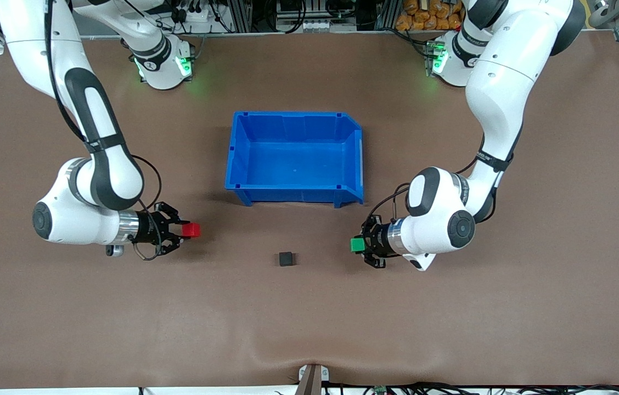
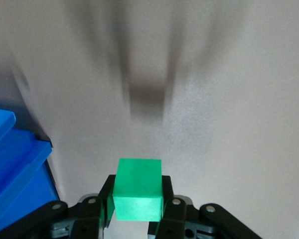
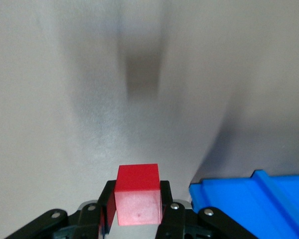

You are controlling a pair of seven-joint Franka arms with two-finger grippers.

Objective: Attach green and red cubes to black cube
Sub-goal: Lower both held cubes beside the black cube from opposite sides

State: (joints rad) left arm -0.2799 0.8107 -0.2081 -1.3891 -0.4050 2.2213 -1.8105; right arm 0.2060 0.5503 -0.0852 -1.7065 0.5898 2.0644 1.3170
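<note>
No legible text, labels, numbers or signs anywhere

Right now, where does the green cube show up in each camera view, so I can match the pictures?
Front view: the green cube is gripped at the tip of the left hand, toward the left arm's end of the table.
Left wrist view: low in the middle of the picture, clamped between the fingers.
Right wrist view: not in it.
Shared landmark: the blue bin, whose edge also shows in both wrist views.
</note>
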